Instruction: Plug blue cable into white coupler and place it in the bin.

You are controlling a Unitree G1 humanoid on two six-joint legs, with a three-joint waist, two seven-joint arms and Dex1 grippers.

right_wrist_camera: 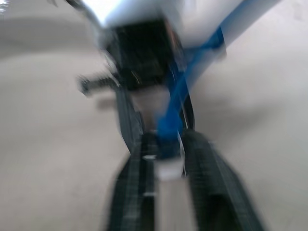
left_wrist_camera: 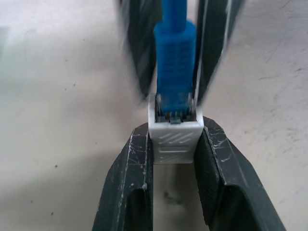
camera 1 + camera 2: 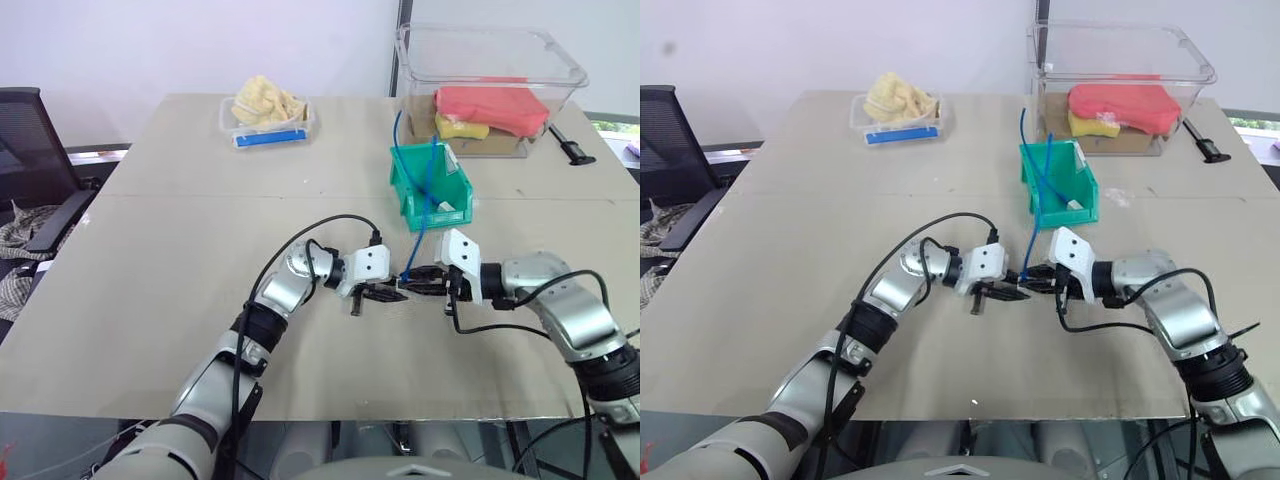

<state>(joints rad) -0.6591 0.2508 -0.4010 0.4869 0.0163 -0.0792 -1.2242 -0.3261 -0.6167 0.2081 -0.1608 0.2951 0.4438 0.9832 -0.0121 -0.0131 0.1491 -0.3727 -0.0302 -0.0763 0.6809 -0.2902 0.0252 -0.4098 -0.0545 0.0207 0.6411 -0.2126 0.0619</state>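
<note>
My left gripper is shut on the white coupler, pinching its two sides just above the table. The blue cable has its plug seated in the coupler's socket. From there the cable rises and runs back into the green bin, which stands just behind the grippers. My right gripper faces the left gripper tip to tip and sits at the cable's plug end. The right wrist view is blurred, with the blue plug in line with that gripper.
A large clear tub with red and yellow items stands at the back right, with a black tool beside it. A shallow clear tray with yellow cloth sits at the back. A black chair stands left of the table.
</note>
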